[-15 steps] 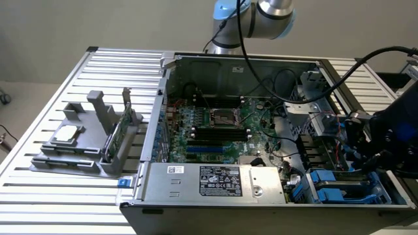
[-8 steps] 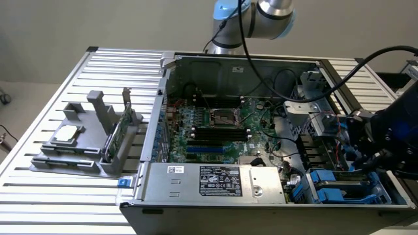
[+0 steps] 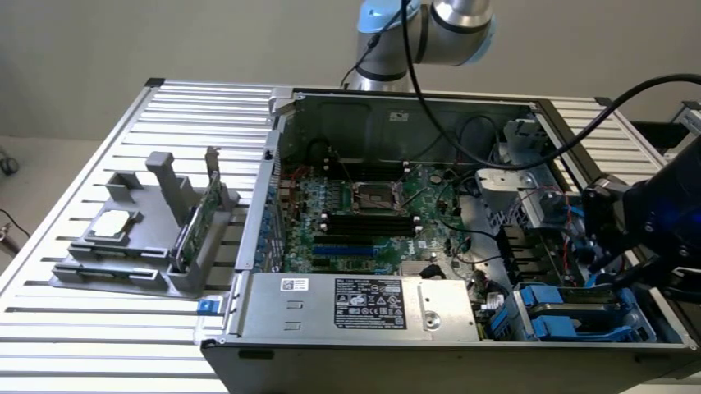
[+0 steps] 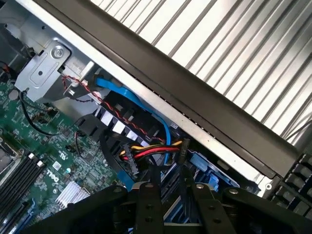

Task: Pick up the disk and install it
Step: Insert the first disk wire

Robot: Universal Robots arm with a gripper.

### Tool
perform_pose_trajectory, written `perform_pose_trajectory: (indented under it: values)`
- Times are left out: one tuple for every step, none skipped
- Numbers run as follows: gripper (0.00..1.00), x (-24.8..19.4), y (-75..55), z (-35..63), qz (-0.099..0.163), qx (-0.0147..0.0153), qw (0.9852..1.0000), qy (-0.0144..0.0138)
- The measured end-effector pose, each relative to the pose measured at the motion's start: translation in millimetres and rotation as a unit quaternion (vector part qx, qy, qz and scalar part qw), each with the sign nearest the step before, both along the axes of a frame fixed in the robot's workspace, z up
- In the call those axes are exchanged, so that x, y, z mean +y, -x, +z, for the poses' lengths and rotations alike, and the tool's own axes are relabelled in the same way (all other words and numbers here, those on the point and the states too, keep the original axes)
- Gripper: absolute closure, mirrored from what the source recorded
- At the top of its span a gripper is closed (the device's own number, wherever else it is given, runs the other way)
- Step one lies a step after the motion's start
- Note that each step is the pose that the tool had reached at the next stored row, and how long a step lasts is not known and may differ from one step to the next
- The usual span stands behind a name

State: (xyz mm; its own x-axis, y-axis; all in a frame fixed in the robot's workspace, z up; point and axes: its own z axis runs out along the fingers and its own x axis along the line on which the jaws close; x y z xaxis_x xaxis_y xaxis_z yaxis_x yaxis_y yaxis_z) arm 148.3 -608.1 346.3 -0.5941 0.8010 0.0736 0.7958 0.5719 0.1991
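The disk (image 3: pixel 564 316) sits low in the drive bay at the near corner of the open computer case, on the exterior view's right. Mostly its blue carrier frame (image 4: pixel 208 170) shows; the gripper and cables hide its face. My gripper (image 3: pixel 609 267) hangs just above that bay, between the case wall and the bundle of red, yellow and black power cables (image 4: pixel 146 152). In the wrist view my gripper (image 4: pixel 169 173) points down into the bay. Its two thin dark fingers (image 4: pixel 156 181) stand a little apart, and I see nothing clamped between them.
The motherboard (image 3: pixel 367 217) fills the case floor and the power supply (image 3: pixel 362 305) lies along the near wall. A blue data cable (image 4: pixel 127 96) runs by the bay. On the exterior view's left, a grey fixture (image 3: pixel 137 250) holds a silver chip (image 3: pixel 113 224) and a green card (image 3: pixel 195 222).
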Motion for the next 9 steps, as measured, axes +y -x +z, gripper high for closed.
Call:
perform_pose_trajectory:
  values:
    - [0.7,0.0,0.0,0.1,-0.005,0.0,1.0,-0.0018]
    - [0.7,0.0,0.0,0.1,-0.01,0.0,0.9999,-0.0034]
    - [0.7,0.0,0.0,0.1,-0.014,0.0,0.9999,-0.0047]
    - [0.7,0.0,0.0,0.1,-0.019,0.0,0.9998,-0.0059]
    - [0.7,0.0,0.0,0.0,-0.022,0.0,0.9997,-0.0068]
    - [0.7,-0.1,0.0,-0.1,-0.024,0.0,0.9997,-0.0073]
    - [0.7,-0.4,-0.1,-0.2,-0.027,0.0,0.9996,-0.0081]
    - [0.7,-0.7,-0.2,-0.3,-0.028,0.0,0.9996,-0.0089]
    - [0.7,-1.2,-0.4,-0.5,-0.029,0.0,0.9995,-0.0097]
